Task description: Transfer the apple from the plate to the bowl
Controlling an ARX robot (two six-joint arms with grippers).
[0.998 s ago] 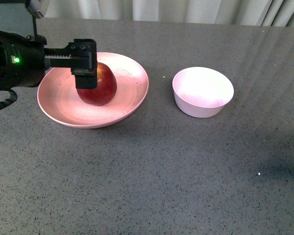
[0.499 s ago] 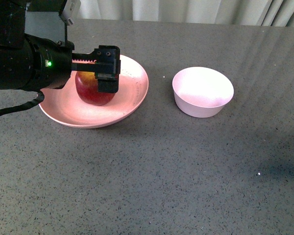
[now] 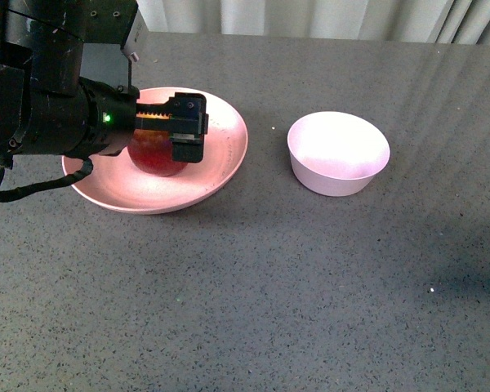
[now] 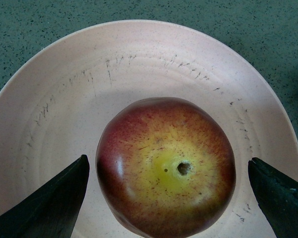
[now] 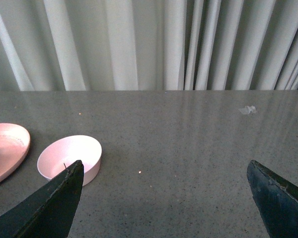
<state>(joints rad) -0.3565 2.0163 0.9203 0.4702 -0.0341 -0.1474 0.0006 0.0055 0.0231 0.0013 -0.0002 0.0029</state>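
Note:
The dark-red apple (image 3: pixel 153 157) lies in the middle of the salmon-pink plate (image 3: pixel 220 159) at the table's left. My left gripper (image 3: pixel 159 147) is open and hangs over the plate with one finger on each side of the apple. In the left wrist view the apple (image 4: pixel 166 166), stem dimple up with a yellow patch, sits between the two black fingertips (image 4: pixel 64 198), with gaps on both sides, on the plate (image 4: pixel 64 99). The pale lilac-pink bowl (image 3: pixel 339 153) stands empty to the plate's right. My right gripper (image 5: pixel 165 163) is open and empty above bare table; it does not show in the front view.
The right wrist view shows the bowl (image 5: pixel 69 157), the plate's edge (image 5: pixel 7 144) and a pale curtain (image 5: pixel 149 44) behind the table's far edge. A dark grey speckled tabletop (image 3: pixel 269 286) spreads in front of both dishes.
My left arm has moved right and lower over the plate. Its fingers now stand on either side of the apple. The apple, plate and bowl have not moved.

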